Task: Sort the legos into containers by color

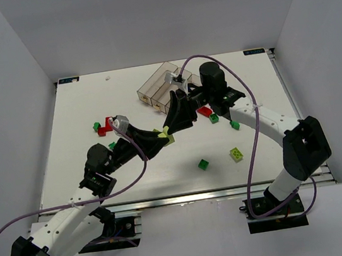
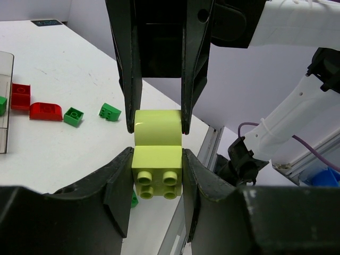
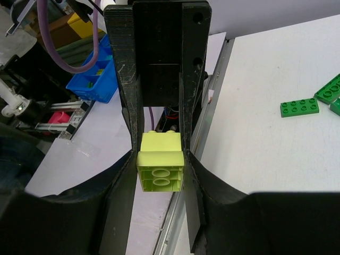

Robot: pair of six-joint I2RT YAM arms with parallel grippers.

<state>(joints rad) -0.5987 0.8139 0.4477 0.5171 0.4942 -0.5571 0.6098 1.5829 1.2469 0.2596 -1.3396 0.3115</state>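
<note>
A pale yellow-green lego piece (image 1: 166, 135), two bricks joined, hangs above the middle of the table (image 1: 165, 173). My left gripper (image 2: 157, 159) is shut on its studded half (image 2: 156, 172). My right gripper (image 3: 160, 159) is shut on the other half (image 3: 160, 167), and its fingers (image 2: 130, 106) reach in from the top of the left wrist view. The two grippers meet tip to tip. The clear containers (image 1: 159, 88) stand at the back. Loose legos lie around: red (image 1: 204, 111), green (image 1: 203, 164) and yellow-green (image 1: 236, 154).
More legos lie on the left: a red one (image 1: 103, 130) and green ones (image 1: 96, 126) (image 1: 112, 145). Green bricks (image 1: 213, 118) (image 1: 235, 125) sit under my right arm. A flat green plate (image 3: 300, 107) shows in the right wrist view. White walls enclose three sides.
</note>
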